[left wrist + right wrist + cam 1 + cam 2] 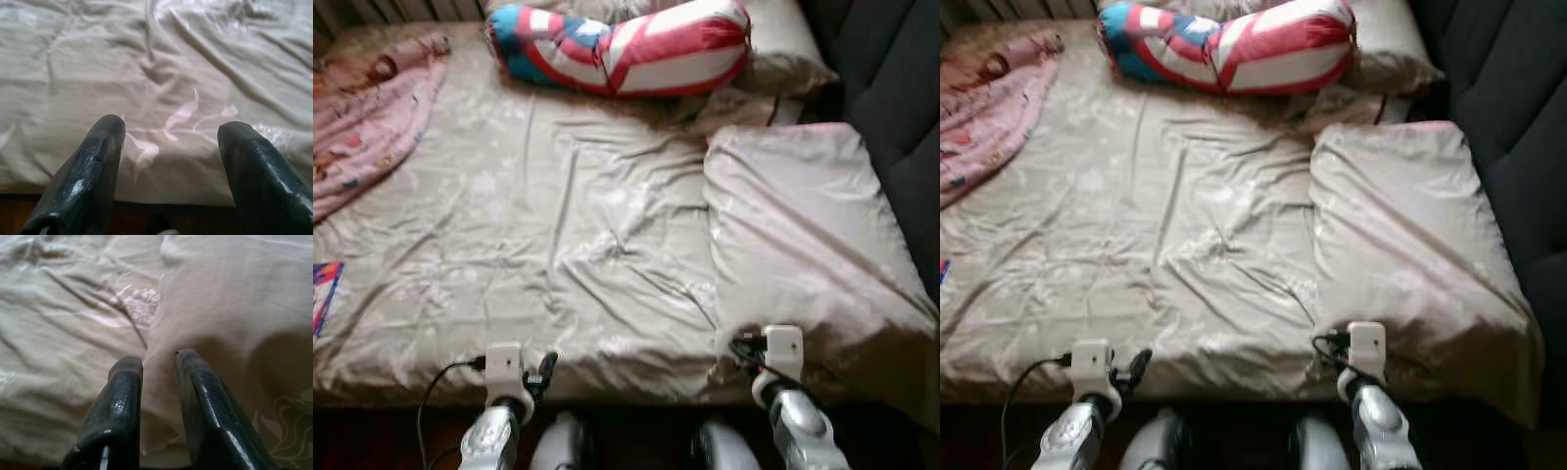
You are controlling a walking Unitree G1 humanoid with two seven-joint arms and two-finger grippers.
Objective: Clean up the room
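I'm at the near edge of the bed, both arms up over the beige sheet (568, 245). Left gripper (168, 147) hovers with fingers spread wide, nothing between them, poised over wrinkled satin-like fabric with a pale floral print. Right gripper (159, 364) sits at the near corner of the folded duvet (803, 235); fingers close together with a narrow gap, cloth edge right at the tips, a pinch not confirmed. My read: positioned to pull and flatten bedding. Far side: plump striped bolster pillow (626, 44); far left, crumpled pink blanket (367, 108).
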